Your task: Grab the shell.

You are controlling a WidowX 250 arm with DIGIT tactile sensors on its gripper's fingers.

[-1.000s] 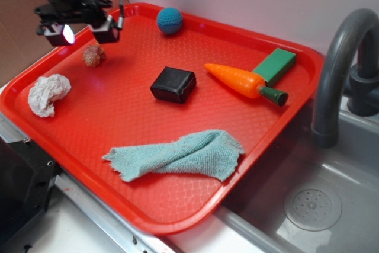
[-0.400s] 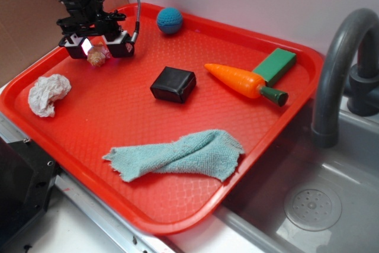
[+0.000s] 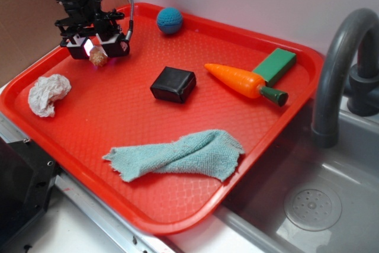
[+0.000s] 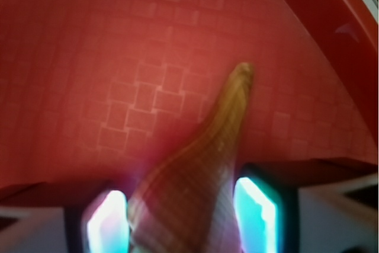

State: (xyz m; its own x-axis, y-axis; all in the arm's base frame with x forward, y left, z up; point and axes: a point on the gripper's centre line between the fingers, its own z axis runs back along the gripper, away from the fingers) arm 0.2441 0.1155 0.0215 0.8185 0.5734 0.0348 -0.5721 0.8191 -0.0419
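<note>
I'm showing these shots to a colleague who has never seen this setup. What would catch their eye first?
Probably the bright red tray filling the exterior view, beside a grey sink faucet at the right. On it the orange carrot near the far right edge and the blue ball at the back stand out. At the back left, the gripper has the shell between its fingers; the wrist view shows the shell's point sticking out between two glowing pads.

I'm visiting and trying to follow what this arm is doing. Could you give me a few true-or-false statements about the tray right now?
1. The gripper has the shell between its fingers. True.
2. The blue ball sits beside the cloth. False: it lies at the tray's far edge.
3. The carrot touches the green block. True.
4. The black block is in the sink. False: it is on the red tray.
</note>
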